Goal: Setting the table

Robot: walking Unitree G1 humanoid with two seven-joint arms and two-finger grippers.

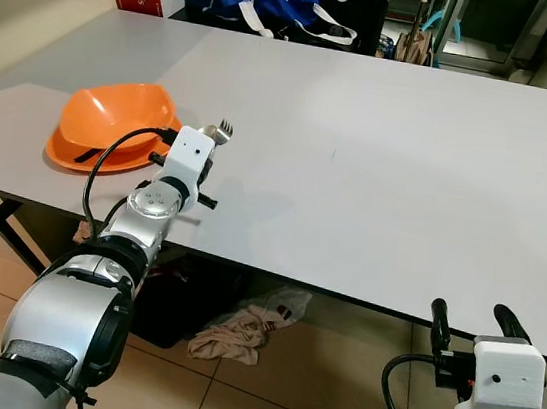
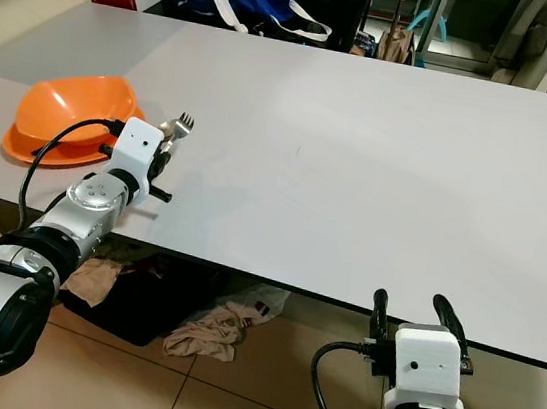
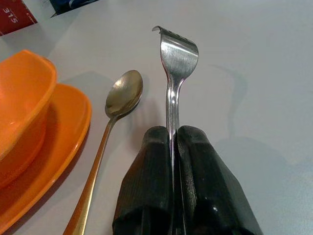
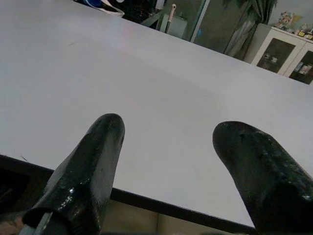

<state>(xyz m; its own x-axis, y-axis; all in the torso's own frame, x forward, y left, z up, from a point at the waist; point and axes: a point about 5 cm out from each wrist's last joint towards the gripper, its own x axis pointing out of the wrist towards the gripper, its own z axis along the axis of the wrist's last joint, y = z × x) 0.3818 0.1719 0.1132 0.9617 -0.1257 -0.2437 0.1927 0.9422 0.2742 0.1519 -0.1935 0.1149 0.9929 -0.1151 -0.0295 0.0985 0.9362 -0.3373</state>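
Two black fingers of left gripper (image 3: 173,142) are clamped on silver metal fork (image 3: 177,54), held over grey table (image 1: 380,158), beside gold-toned spoon (image 3: 120,105) laid by orange bowl (image 1: 114,113) on orange plate (image 1: 70,155). Right gripper (image 4: 168,161) is held spread apart, nothing gripped, at near table edge.

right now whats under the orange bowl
The orange bowl sits on an orange plate at the table's near left corner. The bowl covers the plate's middle, so anything lying there cannot be seen. A spoon lies beside the plate.
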